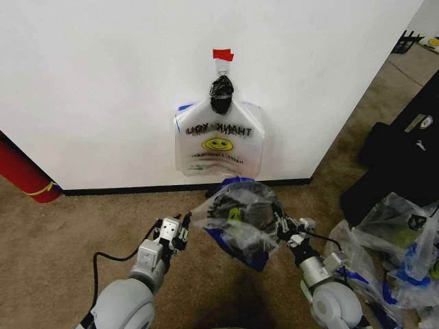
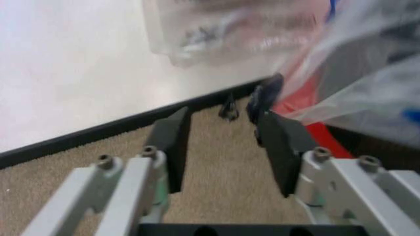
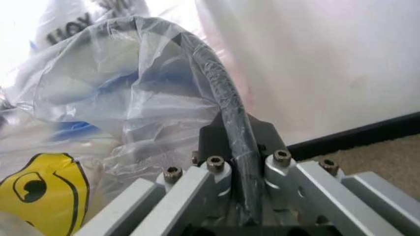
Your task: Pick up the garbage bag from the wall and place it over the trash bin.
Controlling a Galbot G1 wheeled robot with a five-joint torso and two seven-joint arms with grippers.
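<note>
The garbage bag (image 1: 236, 216), thin clear plastic with blue print and a yellow smiley (image 3: 39, 187), lies draped over the round black trash bin (image 1: 252, 200) on the carpet just before the wall. My right gripper (image 1: 280, 226) is at the bin's right side. Its fingers are shut on the black rim (image 3: 223, 98) with the bag's plastic wrapped over it. My left gripper (image 1: 184, 229) stands open just left of the bag's stretched edge, with only carpet between its fingers (image 2: 174, 142). The bin's red base (image 2: 308, 123) shows beside the bag.
A matching bag (image 1: 219, 137) hangs on the wall under a black knot (image 1: 221, 92) and red tape. Heaped clear bags (image 1: 398, 233) and a black case (image 1: 405, 151) lie to the right. A red cylinder (image 1: 24, 171) leans at the left wall.
</note>
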